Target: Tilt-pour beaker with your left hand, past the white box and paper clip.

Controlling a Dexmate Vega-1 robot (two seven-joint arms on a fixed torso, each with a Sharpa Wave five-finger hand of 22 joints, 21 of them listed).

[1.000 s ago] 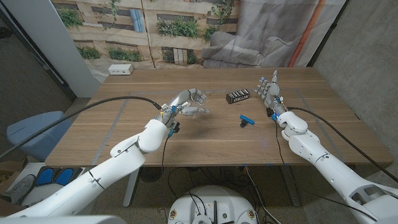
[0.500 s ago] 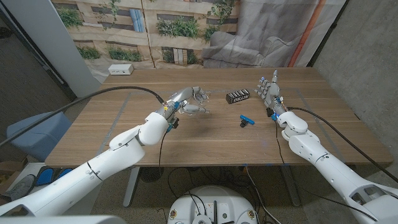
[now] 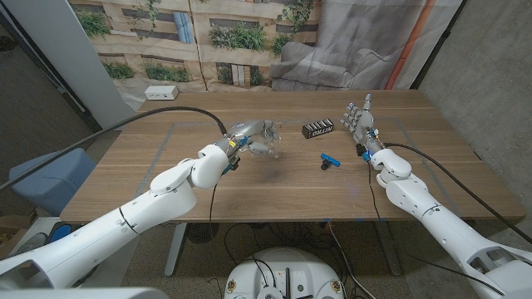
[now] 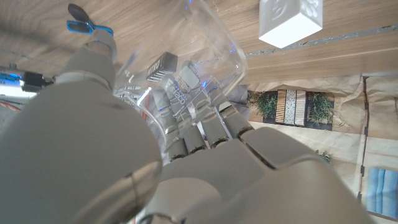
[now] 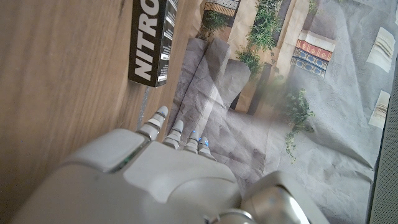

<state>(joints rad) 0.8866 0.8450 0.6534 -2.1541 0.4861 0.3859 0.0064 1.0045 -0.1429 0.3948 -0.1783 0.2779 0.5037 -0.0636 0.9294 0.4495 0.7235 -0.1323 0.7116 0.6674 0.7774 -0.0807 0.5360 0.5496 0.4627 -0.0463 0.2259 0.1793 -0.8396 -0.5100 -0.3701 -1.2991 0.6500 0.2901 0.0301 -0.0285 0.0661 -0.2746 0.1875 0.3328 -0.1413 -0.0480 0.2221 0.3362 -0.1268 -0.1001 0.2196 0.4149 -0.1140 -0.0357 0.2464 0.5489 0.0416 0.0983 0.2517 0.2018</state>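
1. Count on table point(image 3: 166, 178): one clear beaker point(image 3: 268, 143), one blue paper clip point(image 3: 331, 161), one black box point(image 3: 317, 129) lettered "NITRO", one white box point(image 3: 161, 93).
2. Left hand point(image 3: 249, 137) wrapped round beaker, lifted above mid-table and tilted; fingers point(image 4: 205, 127) seen through glass in left wrist view.
3. Right hand point(image 3: 360, 120) holding nothing, fingers apart and pointing up, at 3 o'clock of black box.
4. White box at far-left edge, 10 o'clock of beaker; clip at 4 o'clock. Bare wood between beaker and near edge.
5. Beaker outline faint; contents not discernible.
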